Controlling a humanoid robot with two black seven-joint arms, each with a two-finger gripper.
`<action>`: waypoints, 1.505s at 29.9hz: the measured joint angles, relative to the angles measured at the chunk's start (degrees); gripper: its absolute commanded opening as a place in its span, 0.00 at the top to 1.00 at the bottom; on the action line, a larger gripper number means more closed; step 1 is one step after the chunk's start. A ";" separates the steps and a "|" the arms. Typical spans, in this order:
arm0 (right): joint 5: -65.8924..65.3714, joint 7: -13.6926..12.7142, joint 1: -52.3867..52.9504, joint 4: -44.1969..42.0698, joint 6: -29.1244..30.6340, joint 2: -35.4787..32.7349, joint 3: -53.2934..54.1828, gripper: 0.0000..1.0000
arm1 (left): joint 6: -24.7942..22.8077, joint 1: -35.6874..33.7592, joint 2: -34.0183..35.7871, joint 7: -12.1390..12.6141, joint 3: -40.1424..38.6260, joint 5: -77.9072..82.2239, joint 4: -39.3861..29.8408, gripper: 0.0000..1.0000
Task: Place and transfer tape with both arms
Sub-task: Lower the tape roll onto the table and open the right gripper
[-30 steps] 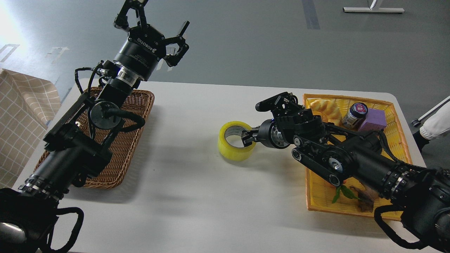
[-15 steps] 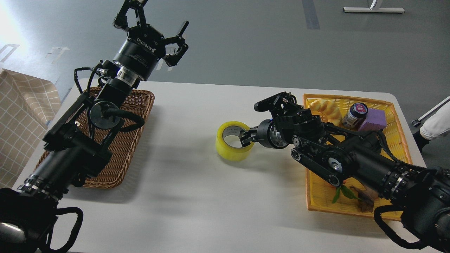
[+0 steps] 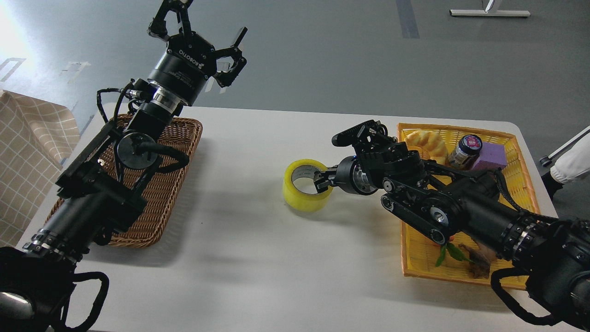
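Head view. The wide roll of translucent yellow packing tape [image 3: 308, 185] with a pale grey core lies near the middle of the white surface [image 3: 258, 258], hole facing up and a little toward me.

My right claw [image 3: 321, 180] reaches in from the right and is pinching the roll's near-right wall: one dark finger sits inside the core, another against the outer yellow band. A further part [image 3: 352, 133] of the same claw sticks up and away, clear of the roll. I cannot tell whether the roll's underside rests on the surface or is just off it.

My left claw [image 3: 196, 32] is raised high beyond the far left edge of the surface, fingers spread wide, empty, well apart from the tape. Its arm passes over the brown woven wicker tray [image 3: 177, 184] at the left.

At the right stands a shallow yellow plastic mesh basket [image 3: 518, 161]. In it: a yellow croissant-shaped bread [image 3: 427, 143] at the far-left corner, a small dark-lidded jar [image 3: 465, 151] beside it, a purple block [image 3: 489, 157] touching the jar. My right arm hides much of the basket's middle; green leaves [image 3: 449, 252] show at its near end.

A beige checked cloth [image 3: 27, 152] lies off the left edge.
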 measured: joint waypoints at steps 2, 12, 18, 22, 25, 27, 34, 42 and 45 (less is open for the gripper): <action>0.00 0.03 0.01 -0.05 0.00 0.00 -0.06 0.99 | 0.00 0.00 -0.05 0.00 0.00 0.00 0.00 0.02; 0.03 0.18 -0.18 -0.17 0.00 0.00 -0.07 0.87 | 0.00 0.00 -0.03 0.00 0.00 0.00 0.00 0.02; 0.16 0.33 -0.41 -0.17 0.00 0.00 0.10 0.65 | 0.00 0.00 -0.05 0.00 0.00 0.00 0.00 0.02; 0.34 0.49 -0.52 -0.12 0.00 0.00 0.15 0.57 | 0.00 0.00 -0.05 0.00 0.00 0.00 0.00 0.02; 0.53 0.52 -0.64 -0.12 0.00 0.00 0.15 0.42 | 0.00 0.00 -0.05 0.00 0.00 0.00 0.00 0.02; 0.65 0.56 -0.93 -0.12 0.00 0.00 0.19 0.36 | 0.00 0.00 -0.06 0.00 0.01 0.00 0.00 0.02; 0.86 0.61 -1.46 0.00 0.00 0.00 1.34 0.16 | 0.00 -0.09 -0.01 0.00 0.06 0.00 0.00 0.02; 2.37 0.57 -1.46 1.46 0.00 -0.01 5.67 0.04 | 0.00 -0.09 -0.09 0.00 0.06 0.00 0.00 0.02; 4.41 0.52 -1.47 4.75 0.00 -0.03 7.76 0.03 | 0.00 -0.09 -0.25 0.00 0.19 0.01 0.00 0.02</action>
